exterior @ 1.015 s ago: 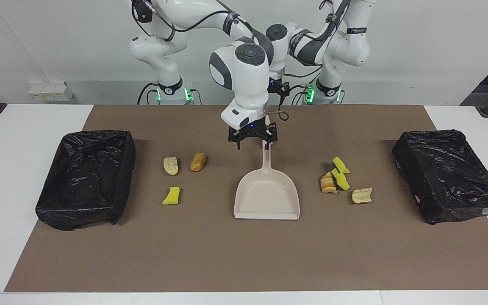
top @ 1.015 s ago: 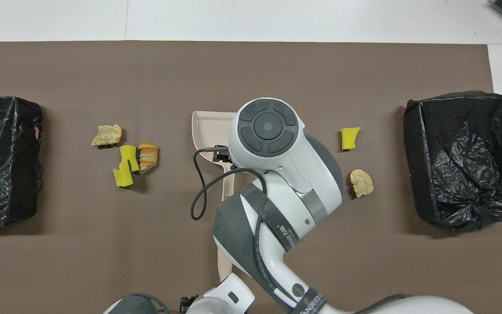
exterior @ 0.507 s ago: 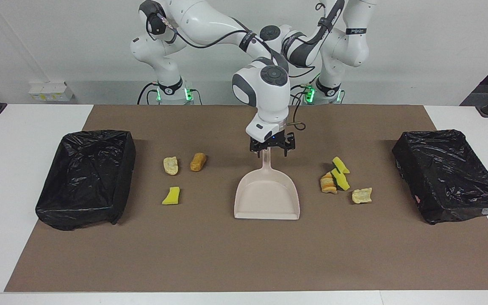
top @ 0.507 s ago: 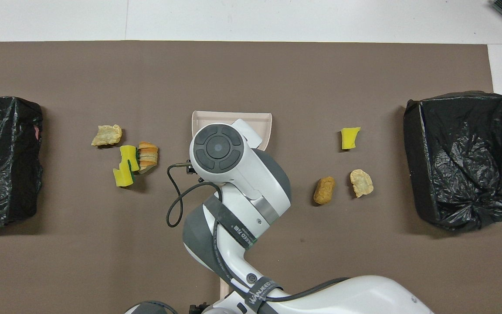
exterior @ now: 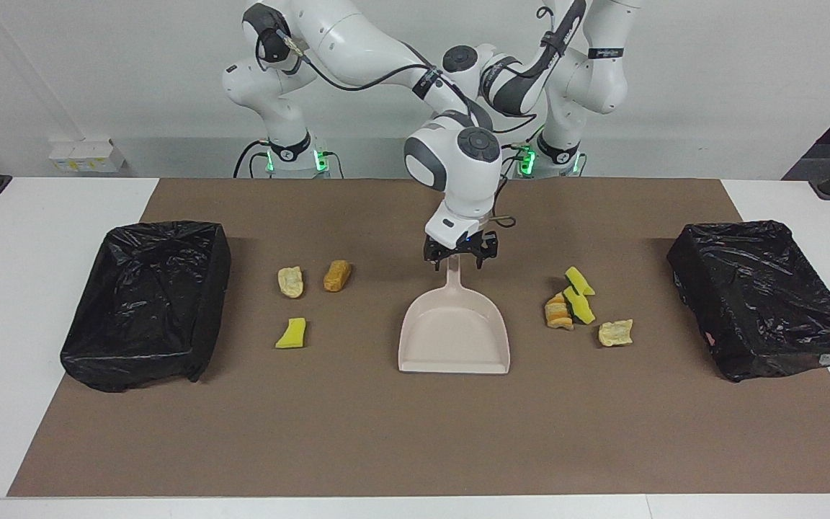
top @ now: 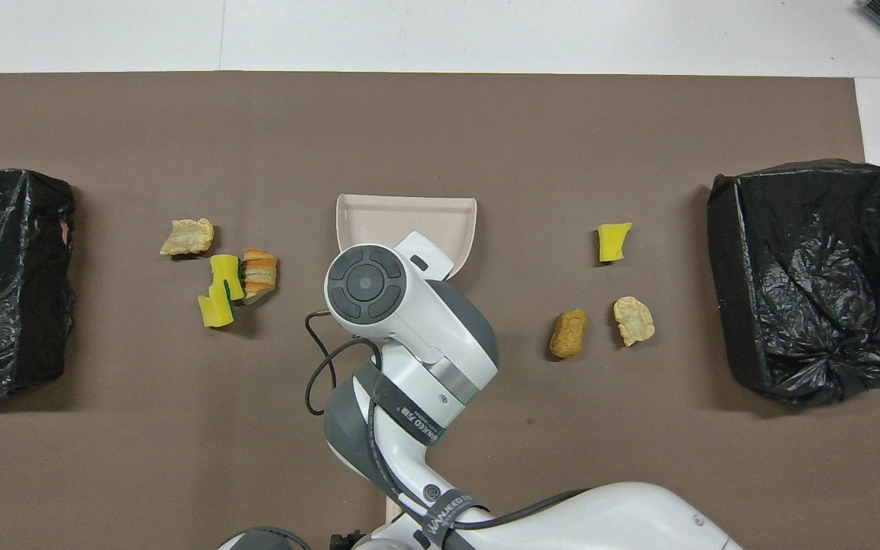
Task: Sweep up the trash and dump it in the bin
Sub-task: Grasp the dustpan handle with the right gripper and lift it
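Observation:
The pale pink dustpan (exterior: 454,335) (top: 402,214) lies flat mid-mat, its handle pointing at the robots. My right gripper (exterior: 460,259) is open above the handle near the pan, not yet down around it. From overhead its own wrist hides it. Trash scraps lie in two groups. Toward the right arm's end are a tan scrap (exterior: 290,282), an orange-brown one (exterior: 337,275) and a yellow one (exterior: 291,334). Toward the left arm's end are a yellow-and-orange cluster (exterior: 572,303) (top: 237,279) and a tan scrap (exterior: 615,332). My left arm reaches in to the middle, its open gripper low over the handle's end.
A black-lined bin (exterior: 199,324) (top: 799,267) stands at the right arm's end of the brown mat, and a second one (exterior: 768,346) (top: 4,283) at the left arm's end. A loose cable loops beside the right wrist (top: 318,382).
My right gripper has shifted from beside the dustpan handle toward the left arm's end and dropped lower, so it now hovers over the handle. Dustpan and scraps have not moved.

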